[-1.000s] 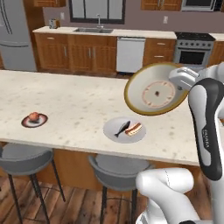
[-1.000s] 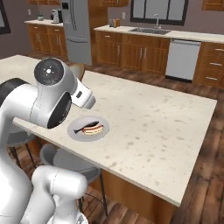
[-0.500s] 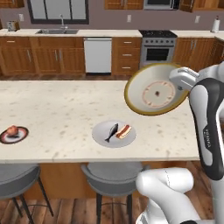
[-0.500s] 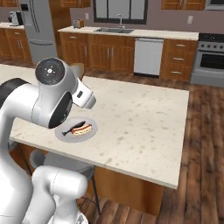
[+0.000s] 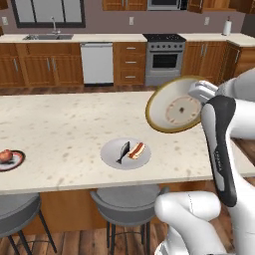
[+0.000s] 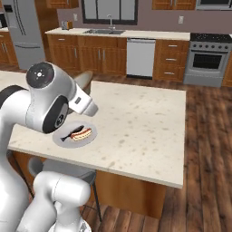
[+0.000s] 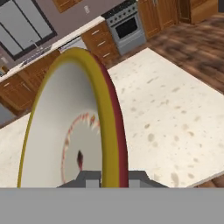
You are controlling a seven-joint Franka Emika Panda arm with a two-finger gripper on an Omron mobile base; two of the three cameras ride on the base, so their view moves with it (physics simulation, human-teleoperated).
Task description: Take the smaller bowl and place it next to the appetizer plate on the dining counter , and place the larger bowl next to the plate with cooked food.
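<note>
The gripper (image 7: 112, 178) is shut tight on the rim of the big bowl (image 5: 174, 105). The bowl is up in the air, tipped on its side. In the left base view its ringed bottom faces the camera. It hangs over the right part of the counter (image 5: 60, 134), above and to the right of the grey plate (image 5: 110, 154).

In the hand view the big bowl (image 7: 70, 127) stands on edge. Its gold rim runs up from between the two finger tips. The inside is pale, with a ring of reddish marks near the middle.

The grey plate sits on the counter near the front edge. It has a small dark fish (image 5: 122, 151) and a hot dog (image 5: 137, 149) on it, side by side. In the right base view the grey plate (image 6: 90, 138) shows just under the arm, with the counter (image 6: 145, 122) going off to the right.

The small plate (image 5: 16, 160) is far to the left on the counter, well apart from the grey plate. A round red-brown bit of food (image 5: 5, 156) sits on it.

Two grey stools (image 5: 122, 198) stand under the front of the counter.
</note>
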